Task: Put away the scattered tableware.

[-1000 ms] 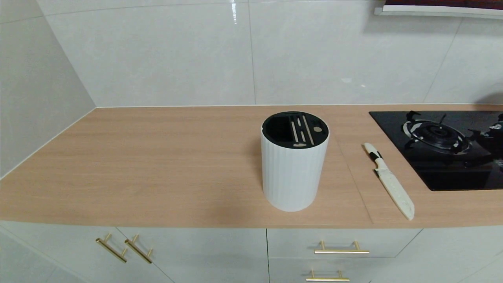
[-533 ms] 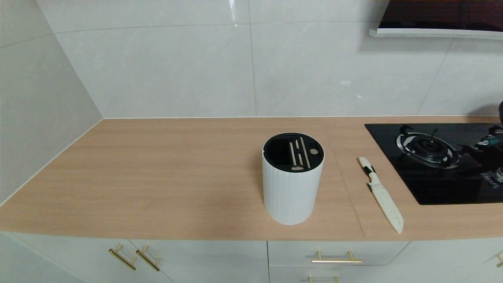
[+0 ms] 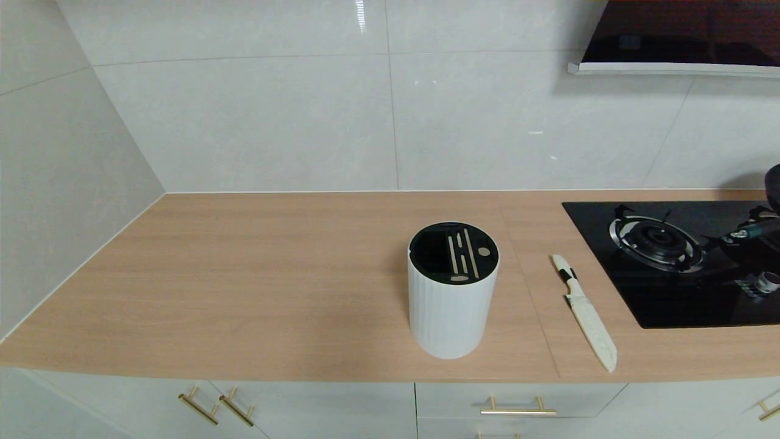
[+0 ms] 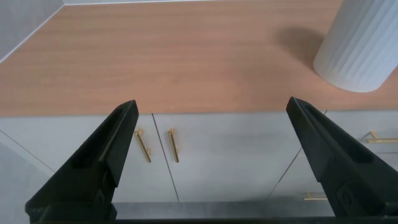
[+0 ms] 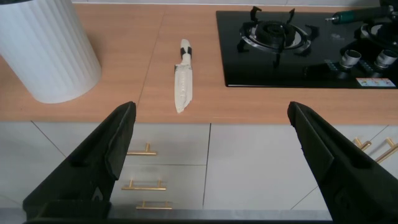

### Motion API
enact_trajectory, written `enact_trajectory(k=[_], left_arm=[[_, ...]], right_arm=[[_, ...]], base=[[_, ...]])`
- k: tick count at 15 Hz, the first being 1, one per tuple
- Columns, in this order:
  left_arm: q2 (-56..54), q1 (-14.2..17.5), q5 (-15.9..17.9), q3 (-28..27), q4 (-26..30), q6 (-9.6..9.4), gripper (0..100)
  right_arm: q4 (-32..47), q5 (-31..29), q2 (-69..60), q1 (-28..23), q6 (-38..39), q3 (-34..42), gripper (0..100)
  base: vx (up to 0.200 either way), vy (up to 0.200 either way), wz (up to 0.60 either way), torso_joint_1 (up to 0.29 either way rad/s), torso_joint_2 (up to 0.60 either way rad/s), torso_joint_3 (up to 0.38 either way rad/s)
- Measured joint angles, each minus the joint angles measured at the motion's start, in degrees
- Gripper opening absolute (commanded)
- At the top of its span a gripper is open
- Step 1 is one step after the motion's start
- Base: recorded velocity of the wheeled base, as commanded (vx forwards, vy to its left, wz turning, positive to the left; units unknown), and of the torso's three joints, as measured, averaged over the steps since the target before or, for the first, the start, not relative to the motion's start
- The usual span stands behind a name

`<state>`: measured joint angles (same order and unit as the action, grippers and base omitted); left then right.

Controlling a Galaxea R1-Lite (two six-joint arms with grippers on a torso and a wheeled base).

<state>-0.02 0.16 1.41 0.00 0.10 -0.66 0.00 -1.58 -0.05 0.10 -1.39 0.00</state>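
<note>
A white ribbed cylindrical knife holder point(image 3: 451, 292) with a black slotted top stands on the wooden counter point(image 3: 274, 274), near its front edge. A cream knife point(image 3: 584, 312) with a black band on its handle lies flat to the holder's right, blade toward the counter's front edge. The left gripper point(image 4: 211, 162) hangs open in front of the counter, over the cabinet doors, with the holder point(image 4: 360, 43) off to one side. The right gripper point(image 5: 211, 162) is open too, below the counter's front edge, with the knife point(image 5: 184, 78) and the holder point(image 5: 50, 50) beyond it. Nothing is between either pair of fingers.
A black gas hob point(image 3: 676, 256) with burners sits at the counter's right, and a range hood point(image 3: 676, 36) hangs above it. Tiled walls close off the back and left. White cabinets with brass handles point(image 3: 518, 410) are below the counter. The counter's left half is bare wood.
The head camera has tilted up and drawn back, so the counter and its objects sit lower in the picture and more of the hood shows. The holder and knife have not moved on the counter.
</note>
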Motion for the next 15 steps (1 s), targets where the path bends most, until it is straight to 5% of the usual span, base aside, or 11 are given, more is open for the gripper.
enact_trajectory(k=[9, 15], left_arm=[[0.0, 0.0, 0.0, 0.0, 0.0, -0.34, 100], [0.0, 0.0, 0.0, 0.0, 0.0, 0.04, 100]], right_arm=[[-0.1, 0.0, 0.0, 0.0, -1.0, -0.1, 100], [2.0, 2.3, 10.0, 0.4, -0.8, -12.4, 100]], base=[[0.000, 0.000, 0.00, 0.000, 0.00, 0.000], [0.000, 0.000, 0.00, 0.000, 0.00, 0.000]])
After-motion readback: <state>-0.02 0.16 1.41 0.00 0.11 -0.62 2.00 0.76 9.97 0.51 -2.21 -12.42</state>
